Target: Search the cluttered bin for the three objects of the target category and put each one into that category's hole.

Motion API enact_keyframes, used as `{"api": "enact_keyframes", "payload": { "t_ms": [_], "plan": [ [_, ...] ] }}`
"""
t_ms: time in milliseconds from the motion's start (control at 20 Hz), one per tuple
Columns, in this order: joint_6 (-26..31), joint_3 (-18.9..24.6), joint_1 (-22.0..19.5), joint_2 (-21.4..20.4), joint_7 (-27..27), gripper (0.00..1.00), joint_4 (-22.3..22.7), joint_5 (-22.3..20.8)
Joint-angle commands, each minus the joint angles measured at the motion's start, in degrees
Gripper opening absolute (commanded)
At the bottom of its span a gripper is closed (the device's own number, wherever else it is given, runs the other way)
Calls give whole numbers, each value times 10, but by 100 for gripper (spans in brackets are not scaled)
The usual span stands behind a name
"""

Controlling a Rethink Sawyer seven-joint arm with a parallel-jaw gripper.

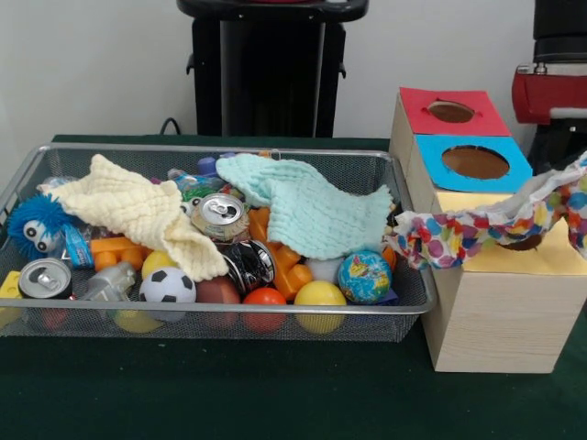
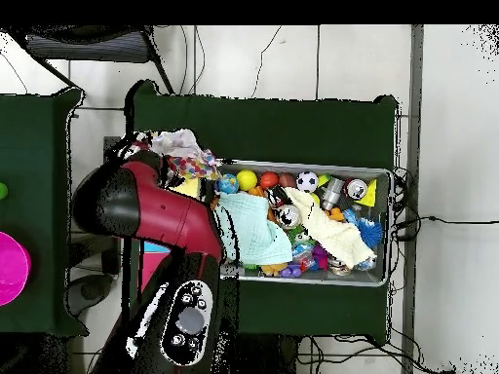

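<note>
One dotted cloth (image 1: 477, 225) hangs in the air above the yellow top (image 1: 550, 261) of the wooden box. It sags over the hole (image 1: 525, 244), which is mostly hidden. Its left end hangs over the box edge toward the bin (image 1: 229, 148), and its right end rises out of the picture. It also shows in the overhead view (image 2: 185, 151), beside the red arm (image 2: 156, 209). The arm's dark end with the gripper (image 2: 144, 161) is over the box, and its state does not show. No other dotted cloth is visible in the bin.
The bin holds a cream waffle cloth (image 1: 138, 215), a mint waffle cloth (image 1: 307, 211), cans (image 1: 220, 216), balls (image 1: 319, 295), orange blocks and a blue fuzzy toy (image 1: 37, 225). The blue-topped opening (image 1: 474, 162) and the red-topped opening (image 1: 450, 111) lie behind the yellow top.
</note>
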Motion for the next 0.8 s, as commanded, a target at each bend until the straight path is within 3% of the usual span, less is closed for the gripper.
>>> {"api": "enact_keyframes", "payload": {
  "t_ms": [50,450,800],
  "plan": [
    [171,-36,23,33,138,100,-20,-17],
    [243,-100,49,58,142,100,-55,-40],
    [215,-89,44,62,129,100,-46,-28]
  ]
}}
